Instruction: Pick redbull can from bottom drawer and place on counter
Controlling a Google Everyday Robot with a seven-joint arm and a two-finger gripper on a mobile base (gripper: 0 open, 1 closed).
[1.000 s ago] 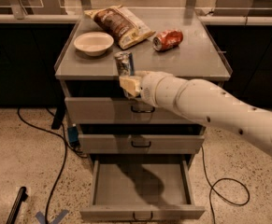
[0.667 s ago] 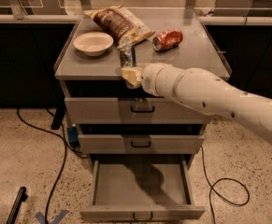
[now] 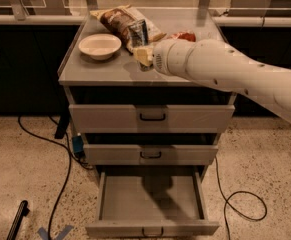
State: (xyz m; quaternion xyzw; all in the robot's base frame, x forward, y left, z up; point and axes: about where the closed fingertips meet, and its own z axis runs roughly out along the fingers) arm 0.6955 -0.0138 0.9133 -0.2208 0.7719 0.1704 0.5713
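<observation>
**A:** Can you read any brand from your screen?

**B:** No. The redbull can point(image 3: 137, 33) shows me only dark blue and silver, and the letters are too small to read. The snack bag point(image 3: 119, 19) has a brown print with some pale marks, and I cannot read those either.

**A:** Where is the can?

**B:** It is upright over the counter point(image 3: 97, 70), just to the right of the bowl point(image 3: 99, 46) and in front of the bag. The gripper point(image 3: 143, 55) has closed its yellowish fingers around the lower part of the can. The bottom of the can does not touch the metal.

**A:** And the containers?

**B:** The bowl is pale, round and shallow. I see only its smooth inside. The bottom drawer point(image 3: 152, 228) is pulled out, and I see its bare grey floor with a shadow on it. The top drawer point(image 3: 110, 118) and the middle drawer point(image 3: 112, 154) are closed. Each one has a small dark wire handle.

**A:** What about materials?

**B:** The counter is flat grey metal with a raised rim. The arm point(image 3: 220, 64) is a smooth white tube that comes in from the right. Behind it a red can point(image 3: 186, 35) lies partly hidden. The floor point(image 3: 25, 174) is speckled stone, with black cables point(image 3: 60, 184) on it.
</observation>
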